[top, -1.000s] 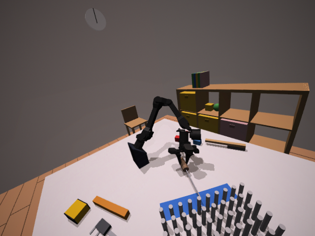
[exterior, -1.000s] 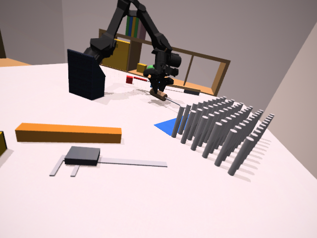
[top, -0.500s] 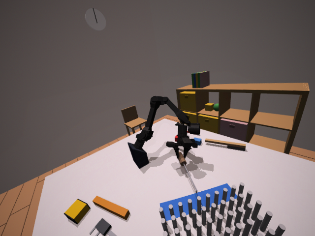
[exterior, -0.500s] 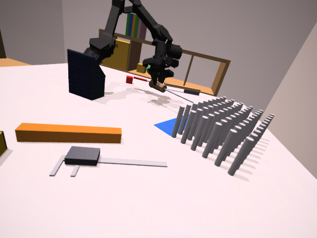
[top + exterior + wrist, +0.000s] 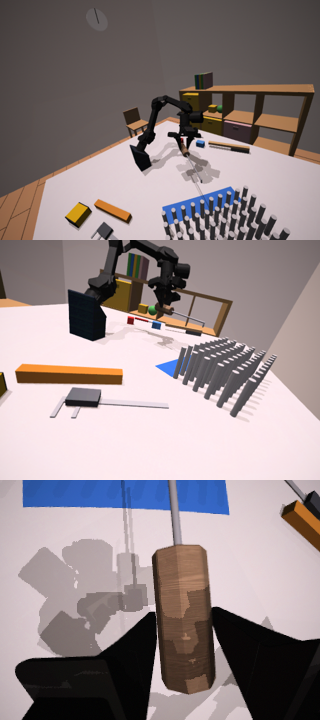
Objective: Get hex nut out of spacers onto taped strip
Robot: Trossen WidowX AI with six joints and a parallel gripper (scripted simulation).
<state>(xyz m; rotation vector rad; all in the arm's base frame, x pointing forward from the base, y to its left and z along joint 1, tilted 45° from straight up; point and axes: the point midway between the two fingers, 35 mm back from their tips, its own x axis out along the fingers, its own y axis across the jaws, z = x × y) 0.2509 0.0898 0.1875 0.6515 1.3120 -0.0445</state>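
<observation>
"Condition of the pincer (image 5: 185,147) (image 5: 163,305) (image 5: 184,614)?"

"Clamped on the wooden handle (image 5: 185,150) (image 5: 164,308) (image 5: 184,620), raised off the surface (image 5: 85,180) (image 5: 129,446) (image 5: 260,570). The thin rod (image 5: 193,168) (image 5: 188,317) (image 5: 175,515) reaches out ahead of the pincer, its bent tip (image 5: 201,181) (image 5: 203,324) turned down."

"And the nut?"

"Not discernible from where I stand; by the task it lies deep among the spacers (image 5: 211,205) (image 5: 201,374), beyond the pincer. The blue strip (image 5: 178,212) (image 5: 168,366) (image 5: 125,495) lies between."

"Step in hand, in your judgement?"

"Carrying the hook away from the field. Recommended: keep the tip above the spacer tops, line the rod up with one lane, then lower it straight down behind the nut."

"Defects to guard against?"

"A handle rolling in the grip would swing the tip sideways into a spacer. Afterwards, draw back slowly along that lane, with no twist of the wrist."
</observation>
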